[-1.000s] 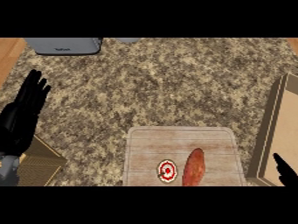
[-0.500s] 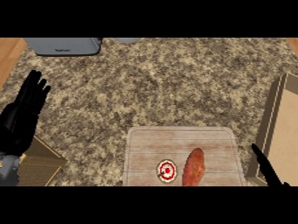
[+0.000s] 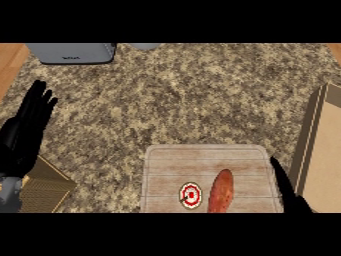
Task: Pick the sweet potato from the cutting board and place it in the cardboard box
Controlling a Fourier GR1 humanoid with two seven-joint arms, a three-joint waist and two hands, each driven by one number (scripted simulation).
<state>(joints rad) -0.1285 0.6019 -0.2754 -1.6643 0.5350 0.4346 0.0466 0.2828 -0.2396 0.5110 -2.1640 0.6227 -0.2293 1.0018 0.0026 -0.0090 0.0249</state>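
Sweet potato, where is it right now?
Head view, lower centre: the sweet potato lies on the cutting board, between a red-and-white disc and the right hand.

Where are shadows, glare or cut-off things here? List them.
Head view: light is even, with no glare on the counter; the left wall of the box looks darker; the lower edge cuts off the sweet potato, the board and most of the right hand.
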